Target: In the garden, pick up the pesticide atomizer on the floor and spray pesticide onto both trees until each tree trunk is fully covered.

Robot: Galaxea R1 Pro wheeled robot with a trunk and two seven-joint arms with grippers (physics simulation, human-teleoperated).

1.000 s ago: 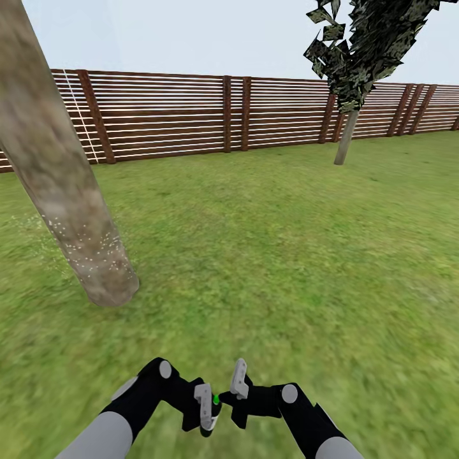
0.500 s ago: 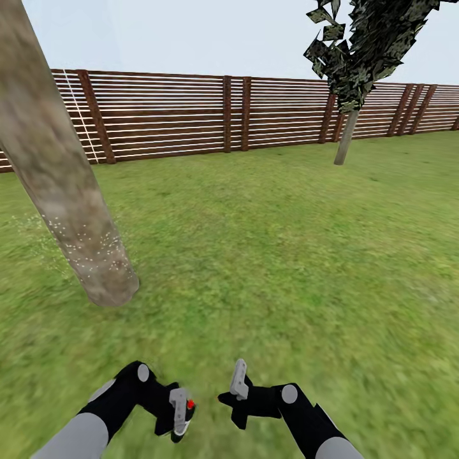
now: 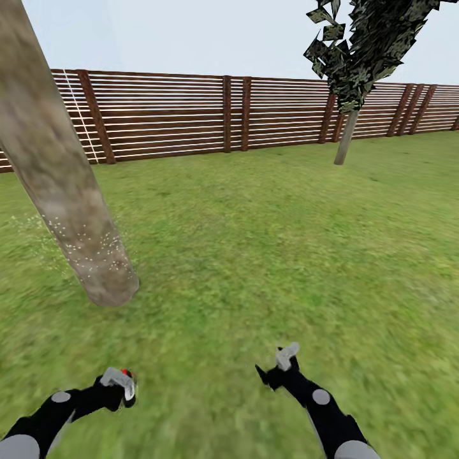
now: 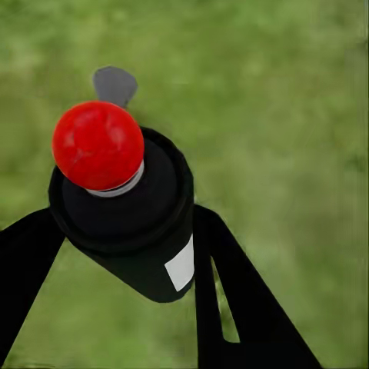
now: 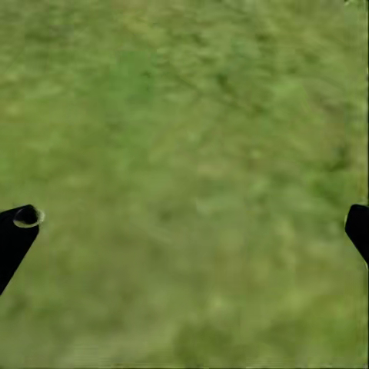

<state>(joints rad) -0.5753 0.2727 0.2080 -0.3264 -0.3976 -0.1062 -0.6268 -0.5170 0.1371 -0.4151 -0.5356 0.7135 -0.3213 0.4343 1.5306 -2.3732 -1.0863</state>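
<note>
The pesticide atomizer (image 4: pixel 131 223) is a black body with a bright red tip (image 4: pixel 98 144); my left gripper (image 4: pixel 123 254) is shut on it. From the head it shows low at the left, its red tip (image 3: pixel 126 373) peeking above my left gripper (image 3: pixel 122 382). My right gripper (image 3: pixel 285 357) hovers open over the grass, its fingertips (image 5: pixel 19 223) far apart. One thick, pale, leaning tree trunk (image 3: pixel 57 172) rises at the left, with whitish pesticide specks (image 3: pixel 89 245) on its lower part. The second tree (image 3: pixel 360 44) stands far back on the right, its thin-looking trunk (image 3: pixel 346 140) near the fence.
A brown slatted wooden fence (image 3: pixel 191 115) runs across the back of the lawn (image 3: pixel 268 255). Open grass lies between me and both trees. The near trunk's base (image 3: pixel 111 290) meets the ground just ahead at my left.
My two arms have spread apart: the left swung out to the left with the atomizer, the right moved right and forward. The dot at the atomizer's tip went from green to red.
</note>
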